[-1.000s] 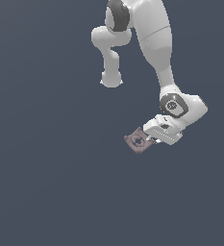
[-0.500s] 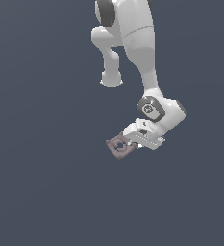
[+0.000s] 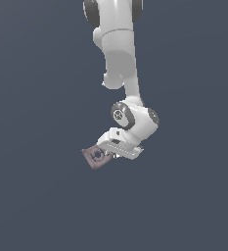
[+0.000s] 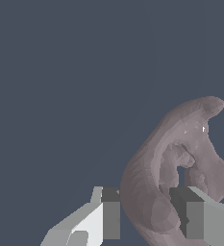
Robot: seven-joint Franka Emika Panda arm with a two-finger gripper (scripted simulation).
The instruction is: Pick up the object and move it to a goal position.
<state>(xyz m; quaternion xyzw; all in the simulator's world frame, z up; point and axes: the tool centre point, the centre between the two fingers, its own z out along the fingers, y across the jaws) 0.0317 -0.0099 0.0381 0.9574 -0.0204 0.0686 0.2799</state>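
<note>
Hand (image 3: 107, 154) grips pink object (image 3: 96, 157) between fingers.

The small flat pink-brown squarish piece with a central hole (image 3: 96, 157) sits tilted between the fingers (image 4: 111, 214), toward the exterior view's left of the white robot arm's wrist (image 3: 135, 120).

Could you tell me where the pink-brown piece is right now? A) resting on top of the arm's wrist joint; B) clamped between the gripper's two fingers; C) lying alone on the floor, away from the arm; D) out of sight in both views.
B: in the wrist view the pink-brown piece sits between the two fingers of the gripper, and the exterior view shows it at the gripper's tip.
</note>
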